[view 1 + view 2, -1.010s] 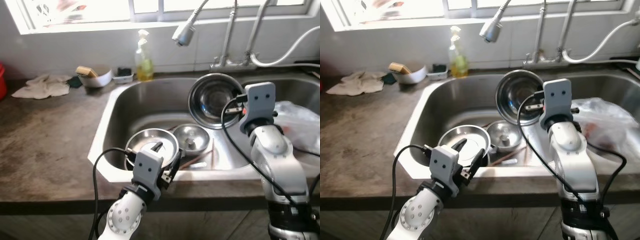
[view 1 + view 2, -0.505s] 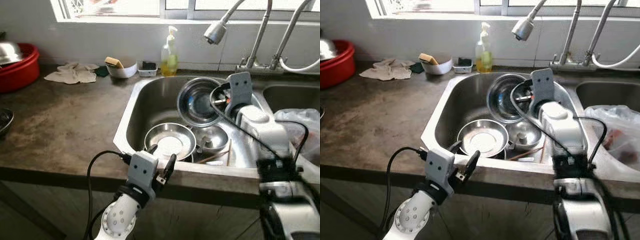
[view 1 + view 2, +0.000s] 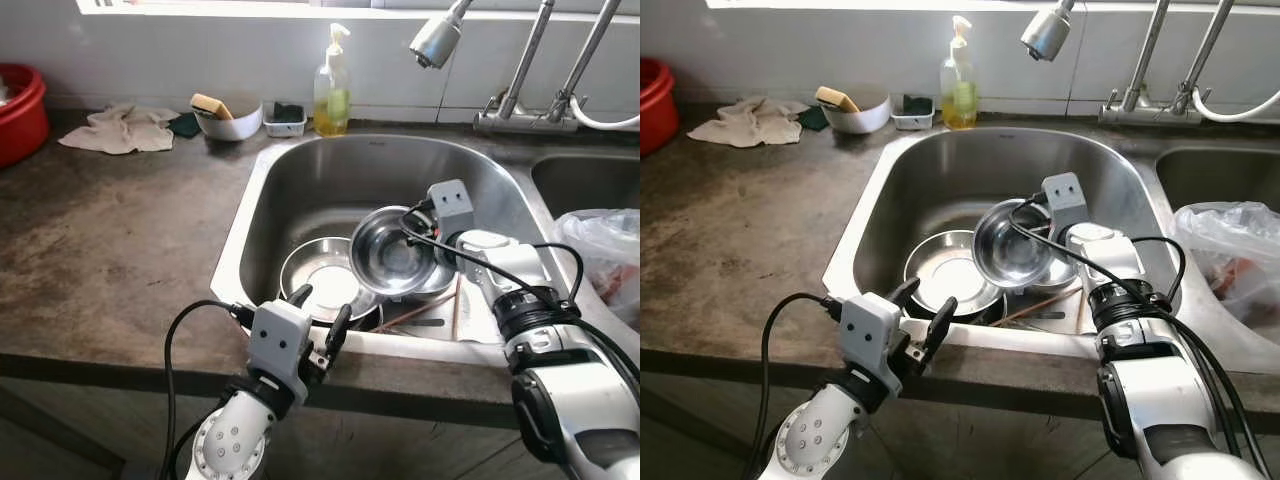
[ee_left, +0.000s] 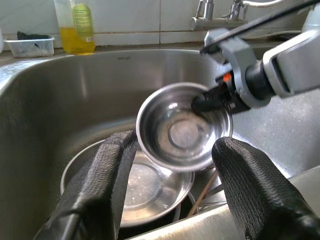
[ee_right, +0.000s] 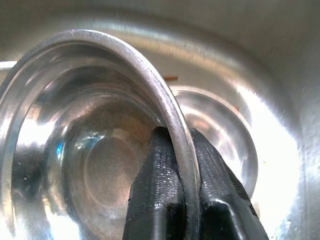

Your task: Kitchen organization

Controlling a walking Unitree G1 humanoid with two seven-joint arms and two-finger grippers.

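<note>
The rim of a steel bowl point(image 5: 85, 165) is being pinched between the two black fingers of the right gripper point(image 5: 180, 165), one finger inside the bowl and one outside, the jaws narrowed onto the thin metal. The bowl is being held tilted, its mouth facing toward the robot, inside the sink point(image 3: 300, 180) and above the dishes lying at its bottom. Below it, a wide steel plate point(image 3: 325, 290) is resting on the sink floor, and a second, smaller steel dish point(image 5: 225, 145) is lying just behind the held bowl. A pair of thin sticks point(image 3: 415, 315) is lying beside them, near the sink's front wall.

The left gripper point(image 3: 318, 318) is being held with its fingers spread wide and empty, just at the sink's front edge, facing the bowl.

The step in hand is judged to be the carrying of the bowl. The next move is likely calling for a steady rim grip while the bowl is being set down or lifted clear of the sink.
</note>
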